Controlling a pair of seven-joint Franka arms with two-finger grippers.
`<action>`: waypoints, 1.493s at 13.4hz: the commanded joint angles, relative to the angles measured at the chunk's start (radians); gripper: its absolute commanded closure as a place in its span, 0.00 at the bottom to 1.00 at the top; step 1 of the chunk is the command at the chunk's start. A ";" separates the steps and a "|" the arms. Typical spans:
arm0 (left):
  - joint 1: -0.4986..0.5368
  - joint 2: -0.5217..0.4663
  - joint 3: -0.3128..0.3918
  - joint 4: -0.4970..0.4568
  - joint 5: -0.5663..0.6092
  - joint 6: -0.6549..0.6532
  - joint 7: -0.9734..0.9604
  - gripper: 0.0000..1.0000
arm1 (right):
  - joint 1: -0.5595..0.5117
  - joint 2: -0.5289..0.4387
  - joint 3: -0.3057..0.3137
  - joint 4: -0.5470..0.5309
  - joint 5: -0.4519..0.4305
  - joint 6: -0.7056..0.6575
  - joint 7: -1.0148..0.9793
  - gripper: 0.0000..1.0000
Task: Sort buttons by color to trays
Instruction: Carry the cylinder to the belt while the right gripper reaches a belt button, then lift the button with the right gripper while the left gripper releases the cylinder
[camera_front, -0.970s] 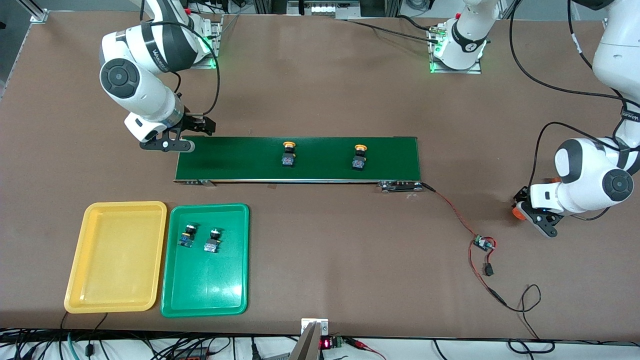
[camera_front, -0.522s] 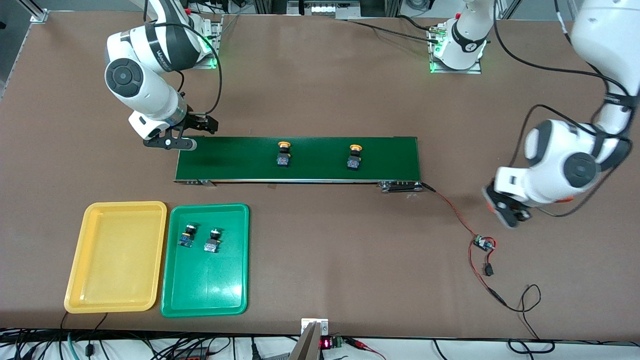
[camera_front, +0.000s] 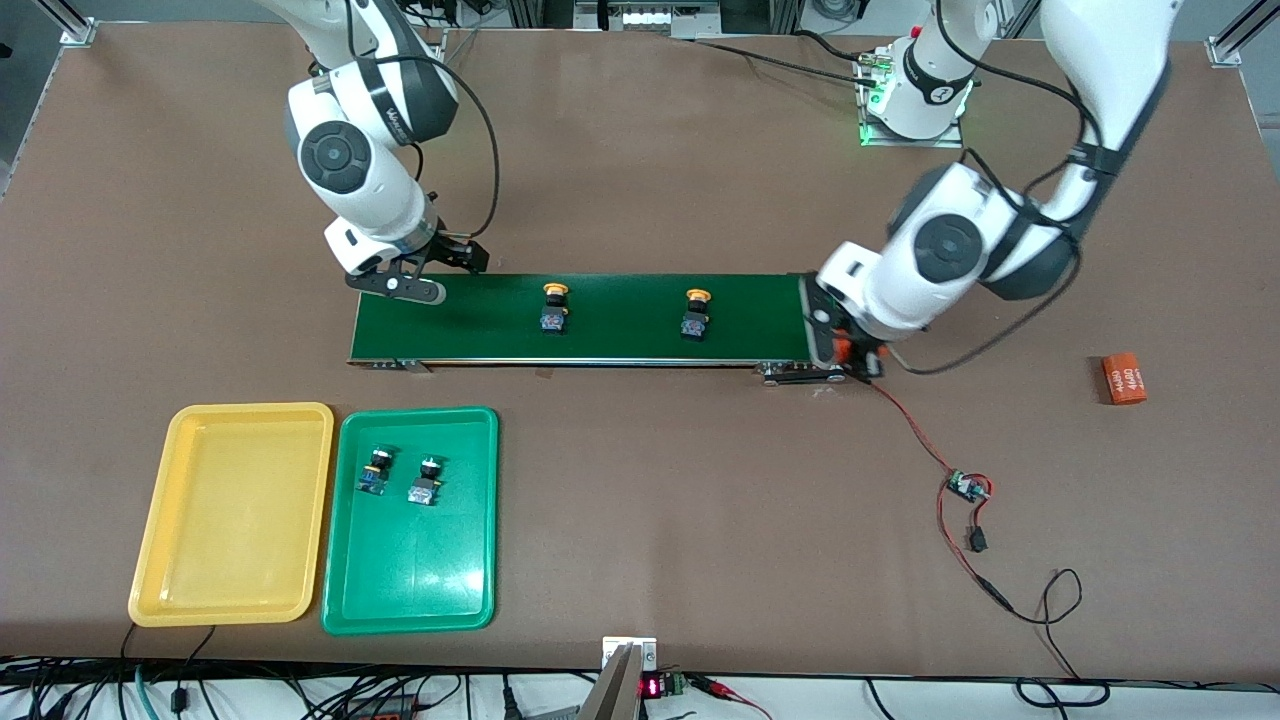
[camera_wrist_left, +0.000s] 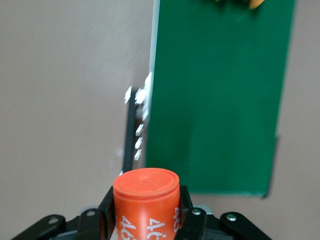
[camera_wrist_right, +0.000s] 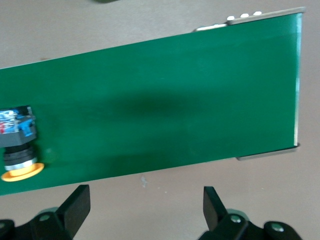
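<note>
Two green buttons (camera_front: 400, 476) lie in the green tray (camera_front: 412, 612); the yellow tray (camera_front: 232, 610), at its nine o'clock, holds nothing. Two yellow buttons (camera_front: 552, 306) wait on the belt (camera_front: 620, 340). The right gripper (camera_front: 425, 275) gapes wide; the left gripper (camera_front: 850, 350) clamps an orange cylinder (camera_wrist_left: 146, 205)

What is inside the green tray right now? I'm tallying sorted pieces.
Two buttons lie in the green tray, side by side. Their cap colours cannot be told; nothing covers them.
</note>
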 joint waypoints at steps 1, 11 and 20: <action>-0.027 -0.006 -0.008 -0.025 -0.012 0.011 0.005 0.99 | 0.031 0.047 -0.003 0.066 0.010 -0.002 0.016 0.00; -0.089 0.049 -0.010 -0.079 -0.010 0.020 0.005 0.94 | 0.054 0.159 -0.003 0.160 0.006 0.009 0.057 0.00; -0.062 -0.067 0.019 -0.063 -0.009 0.029 0.023 0.00 | 0.071 0.217 -0.005 0.167 0.006 0.101 0.057 0.00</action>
